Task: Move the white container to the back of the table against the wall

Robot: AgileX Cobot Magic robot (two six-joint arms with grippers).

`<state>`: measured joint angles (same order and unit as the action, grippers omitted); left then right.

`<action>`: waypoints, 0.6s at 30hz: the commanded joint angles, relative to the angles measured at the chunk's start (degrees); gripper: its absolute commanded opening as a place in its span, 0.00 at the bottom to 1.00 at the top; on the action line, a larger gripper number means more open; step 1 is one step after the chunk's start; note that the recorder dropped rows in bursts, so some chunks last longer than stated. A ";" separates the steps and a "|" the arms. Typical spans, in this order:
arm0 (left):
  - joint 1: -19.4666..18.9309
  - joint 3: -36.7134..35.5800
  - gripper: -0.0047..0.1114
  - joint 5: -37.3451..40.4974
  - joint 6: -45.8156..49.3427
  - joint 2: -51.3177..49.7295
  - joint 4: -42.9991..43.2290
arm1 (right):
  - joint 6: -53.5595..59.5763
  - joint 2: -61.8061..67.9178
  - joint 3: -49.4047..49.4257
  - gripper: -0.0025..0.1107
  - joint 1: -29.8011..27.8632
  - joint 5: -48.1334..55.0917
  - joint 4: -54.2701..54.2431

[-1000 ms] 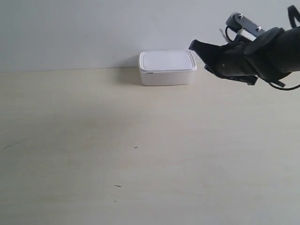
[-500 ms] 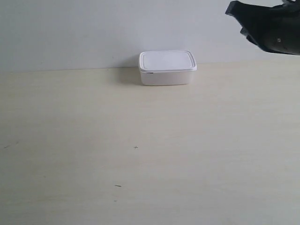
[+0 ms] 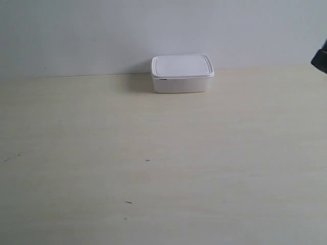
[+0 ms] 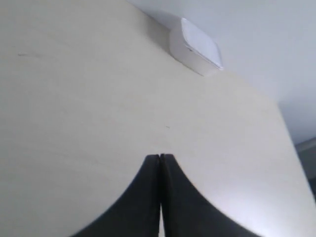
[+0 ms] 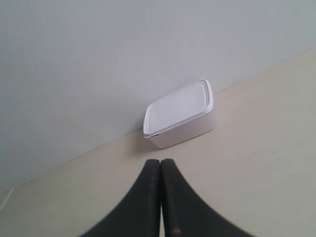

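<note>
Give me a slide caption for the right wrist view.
Shut right claw faces the lidded white container by the wall.

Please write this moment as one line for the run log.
white container: lid on, at back of table, against wall | left gripper: shut, empty | right gripper: shut, empty, apart from container | task: looks done

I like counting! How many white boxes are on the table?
1: the white container sits at the back of the table, by the wall. No others show.

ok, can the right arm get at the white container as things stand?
Probably yes: only bare table lies between the right gripper and the white container. Its jaws are shut, so they'd need opening first.
</note>
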<state>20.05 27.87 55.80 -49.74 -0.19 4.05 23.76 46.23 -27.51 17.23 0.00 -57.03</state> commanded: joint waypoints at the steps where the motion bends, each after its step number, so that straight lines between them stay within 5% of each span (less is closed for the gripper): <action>1: -0.22 -4.29 0.04 -15.85 0.89 0.19 -4.69 | 0.21 -12.60 5.13 0.02 0.07 4.05 0.39; 5: -0.22 -12.10 0.04 -32.48 5.02 0.19 -9.63 | 0.10 -23.03 7.42 0.02 0.07 6.86 0.09; 14: -0.22 -27.87 0.04 -54.78 4.88 0.19 -14.24 | 0.23 -34.75 7.78 0.02 0.07 11.41 0.20; 18: -0.22 -27.87 0.04 -55.80 9.55 0.19 -11.45 | 0.23 -35.81 8.30 0.02 0.07 12.48 0.31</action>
<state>19.97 0.22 3.31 -43.99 -0.29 -9.17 23.76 11.01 -19.98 17.23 11.27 -57.27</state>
